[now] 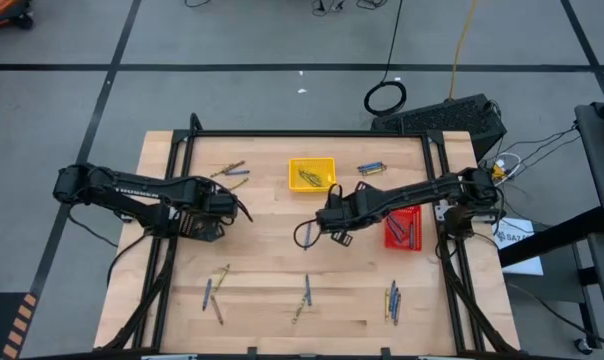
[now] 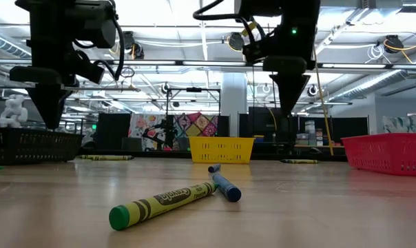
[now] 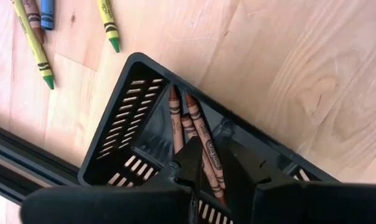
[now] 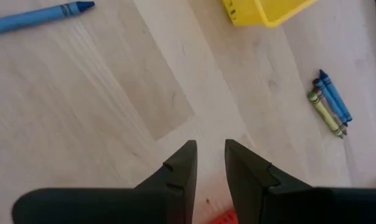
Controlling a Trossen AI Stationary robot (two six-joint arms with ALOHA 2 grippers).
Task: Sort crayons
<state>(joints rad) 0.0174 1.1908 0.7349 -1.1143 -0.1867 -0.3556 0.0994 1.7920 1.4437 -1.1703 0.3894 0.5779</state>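
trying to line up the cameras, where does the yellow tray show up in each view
High view: the yellow tray sits at the table's far middle, between the two arms.
Low view: yellow tray at the table's far edge, centre of the picture.
Left wrist view: not in it; only the black tray shows.
Right wrist view: one corner of it at the top edge.
Shared landmark: the red tray.

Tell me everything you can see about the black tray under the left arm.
The black tray is a small oblong basket, plastic by the look of it, with rows of slots in its walls. It sits flat on the wooden table at its left side. Several brown crayons lie inside, roughly side by side. The left gripper hangs over its interior, fingers slightly apart with nothing visibly between them; contact with the tray cannot be told.
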